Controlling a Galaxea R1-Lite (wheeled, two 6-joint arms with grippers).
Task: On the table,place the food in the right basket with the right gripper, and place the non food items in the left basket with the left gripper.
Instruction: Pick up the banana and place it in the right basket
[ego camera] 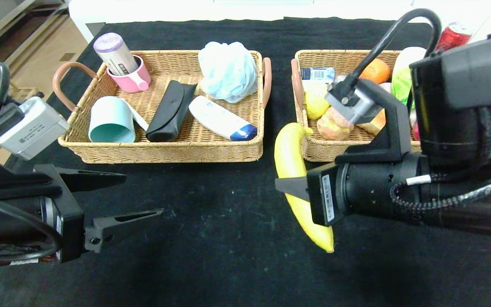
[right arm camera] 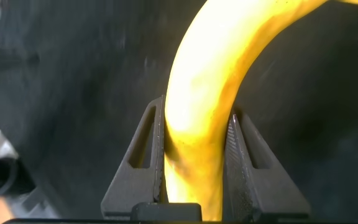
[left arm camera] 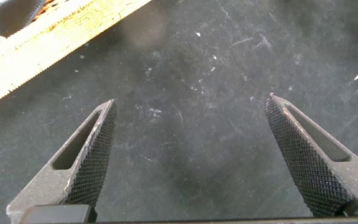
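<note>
A yellow banana [ego camera: 290,157] lies lengthwise in front of the right basket's [ego camera: 322,151] near left corner, its stem end by the rim. My right gripper [ego camera: 296,189] is shut on the banana's middle; in the right wrist view both fingers press the banana [right arm camera: 210,93] at the gripper [right arm camera: 197,111]. My left gripper [ego camera: 143,194] is open and empty over the black table, in front of the left basket [ego camera: 164,149]. The left wrist view shows the gripper [left arm camera: 191,101] with only bare cloth between its fingers.
The left basket [left arm camera: 36,43] holds a mint cup [ego camera: 111,121], a black case [ego camera: 168,111], a white bottle [ego camera: 220,117], a blue loofah [ego camera: 228,70] and a pink cup [ego camera: 132,79]. The right basket holds an orange [ego camera: 375,70], a lemon [ego camera: 316,102] and other food. A red can [ego camera: 452,36] stands behind it.
</note>
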